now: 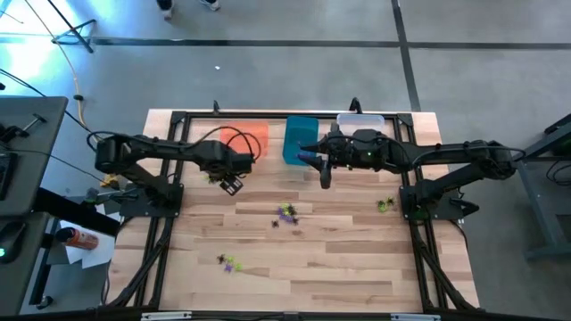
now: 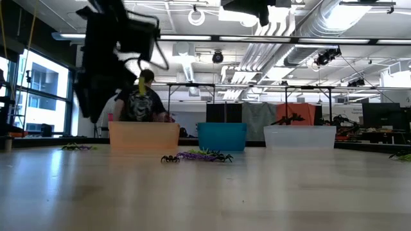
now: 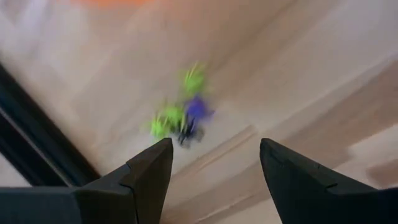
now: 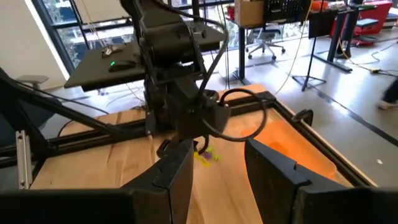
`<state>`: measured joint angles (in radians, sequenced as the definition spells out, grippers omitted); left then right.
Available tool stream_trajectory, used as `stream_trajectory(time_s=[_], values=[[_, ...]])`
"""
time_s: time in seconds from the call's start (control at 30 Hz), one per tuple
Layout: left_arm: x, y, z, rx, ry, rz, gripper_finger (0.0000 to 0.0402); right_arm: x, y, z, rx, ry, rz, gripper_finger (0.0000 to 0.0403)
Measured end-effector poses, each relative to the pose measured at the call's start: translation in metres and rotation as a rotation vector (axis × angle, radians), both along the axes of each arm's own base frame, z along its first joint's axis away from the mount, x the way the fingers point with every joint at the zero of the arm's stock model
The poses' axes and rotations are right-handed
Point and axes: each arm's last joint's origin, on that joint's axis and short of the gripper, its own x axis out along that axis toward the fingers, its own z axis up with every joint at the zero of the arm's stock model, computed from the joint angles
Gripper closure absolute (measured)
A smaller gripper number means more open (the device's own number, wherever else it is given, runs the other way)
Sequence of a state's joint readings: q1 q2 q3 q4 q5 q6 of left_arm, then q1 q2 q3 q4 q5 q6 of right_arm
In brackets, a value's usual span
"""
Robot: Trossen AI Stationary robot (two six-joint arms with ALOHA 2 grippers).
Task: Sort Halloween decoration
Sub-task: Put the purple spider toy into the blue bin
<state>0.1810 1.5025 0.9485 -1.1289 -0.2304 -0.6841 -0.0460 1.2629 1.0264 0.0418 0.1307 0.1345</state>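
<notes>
The left gripper hangs with fingers spread above a small green-and-purple spider cluster at the orange bin's six o'clock. The right gripper, fingers parted and empty, hovers beside the teal bin. More spider trinkets lie scattered at table centre.

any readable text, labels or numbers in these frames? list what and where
None readable.
Orange bin, teal bin, clear bin: no labels visible.
Orange can beside the table: print too small to read.
Cardboard box in the right wrist view: markings too small to read.
</notes>
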Motion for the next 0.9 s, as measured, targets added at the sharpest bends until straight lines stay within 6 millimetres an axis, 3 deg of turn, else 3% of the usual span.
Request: stream_trajectory(time_s=[0.2,0.53,0.7,0.9], values=[[-0.011,0.007,-0.024,-0.011,-0.046,0.029,0.0174,0.000,-0.001,0.000,-0.009,0.005,-0.029,0.0261],[-0.010,0.013,-0.029,-0.006,-0.068,-0.040,0.0175,0.000,-0.002,-0.001,-0.012,0.010,-0.061,0.0261],[-0.009,0.014,-0.033,-0.008,-0.053,-0.041,0.0196,0.000,-0.002,-0.001,-0.015,0.011,-0.063,0.0261],[-0.004,0.015,-0.053,-0.038,0.041,-0.073,0.0234,-0.001,-0.002,-0.001,-0.014,0.010,-0.067,0.0261]])
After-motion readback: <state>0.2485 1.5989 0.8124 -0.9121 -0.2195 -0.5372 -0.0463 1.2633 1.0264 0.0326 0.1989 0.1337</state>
